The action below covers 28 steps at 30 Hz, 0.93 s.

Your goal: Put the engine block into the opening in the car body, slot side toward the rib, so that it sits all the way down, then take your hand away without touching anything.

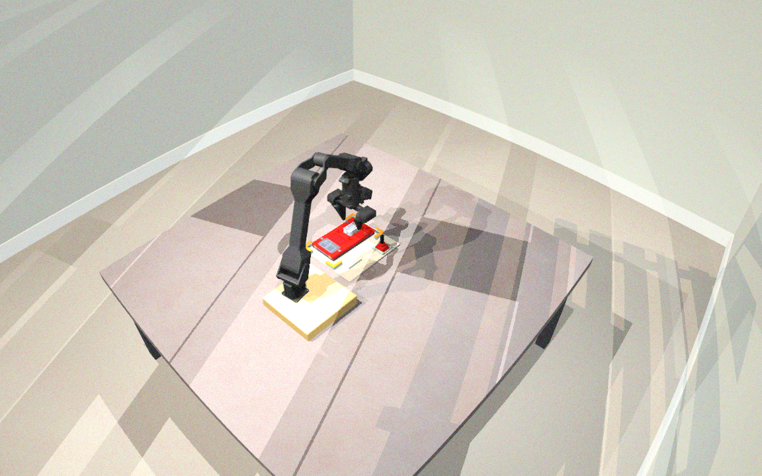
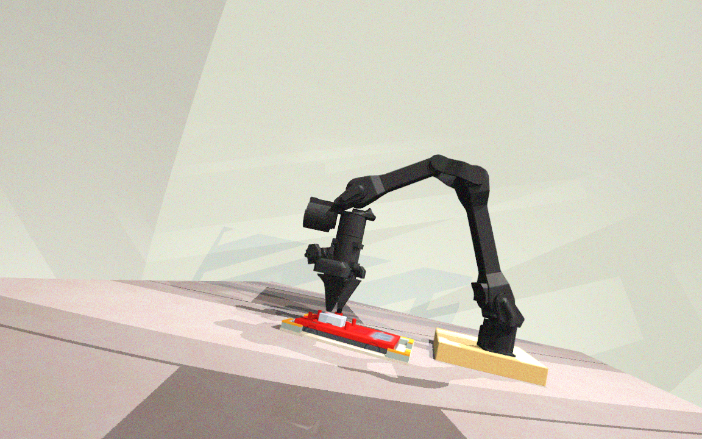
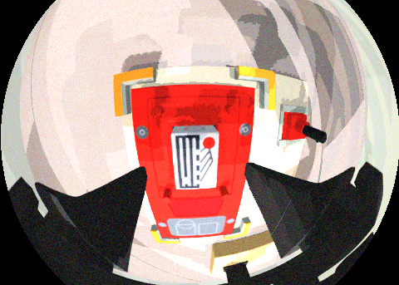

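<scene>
The car body point(image 1: 345, 240) point(image 2: 365, 332) point(image 3: 140, 106) is a flat red piece lying level. The engine block point(image 1: 350, 229) point(image 2: 331, 318) point(image 3: 210, 178), pale grey with dark stripes and a red dot on top, sits upright in the middle of its opening. Its top stands a little above the red surface. My gripper point(image 1: 350, 222) point(image 2: 335, 311) point(image 3: 196, 171) is open and empty, with a finger on either side of the block and a visible gap to each side in the wrist view. The block's lower part, slot side and the rib are hidden.
Orange-yellow corner brackets point(image 3: 119, 95) point(image 3: 271, 90) surround the car body on a cream board point(image 1: 355, 272) point(image 3: 268, 145). A red piece with an upright black stalk point(image 1: 381, 246) point(image 3: 293, 126) stands beside it, above the right finger in the wrist view. The arm stands on a wooden base point(image 1: 313, 319) point(image 2: 490, 366).
</scene>
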Available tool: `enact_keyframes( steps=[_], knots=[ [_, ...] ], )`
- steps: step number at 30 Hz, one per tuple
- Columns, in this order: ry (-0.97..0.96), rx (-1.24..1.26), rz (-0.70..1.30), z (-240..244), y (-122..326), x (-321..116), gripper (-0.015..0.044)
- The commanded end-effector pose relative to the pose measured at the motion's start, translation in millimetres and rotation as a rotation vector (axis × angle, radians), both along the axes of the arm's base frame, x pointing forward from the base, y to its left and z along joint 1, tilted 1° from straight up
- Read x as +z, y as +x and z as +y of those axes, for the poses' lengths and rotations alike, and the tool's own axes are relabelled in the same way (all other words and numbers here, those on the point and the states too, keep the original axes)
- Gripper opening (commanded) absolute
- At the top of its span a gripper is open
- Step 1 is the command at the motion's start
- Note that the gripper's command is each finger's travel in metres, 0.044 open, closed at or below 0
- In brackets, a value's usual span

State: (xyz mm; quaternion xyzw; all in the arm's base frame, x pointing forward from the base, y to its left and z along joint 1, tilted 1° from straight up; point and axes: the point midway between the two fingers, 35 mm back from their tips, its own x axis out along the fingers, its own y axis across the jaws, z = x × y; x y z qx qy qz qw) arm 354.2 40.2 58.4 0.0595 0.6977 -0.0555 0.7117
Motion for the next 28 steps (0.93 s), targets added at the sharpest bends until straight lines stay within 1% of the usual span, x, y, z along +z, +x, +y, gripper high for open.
enact_keyframes(
  steps=[1, 12, 28],
  knots=[
    [-0.001, -0.003, -0.004, -0.2, 0.0, 2.1, 0.0282],
    [-0.001, -0.003, -0.004, -0.2, 0.0, 2.1, 0.0],
    [-0.001, -0.003, -0.004, -0.2, 0.0, 2.1, 0.0]
  ],
)
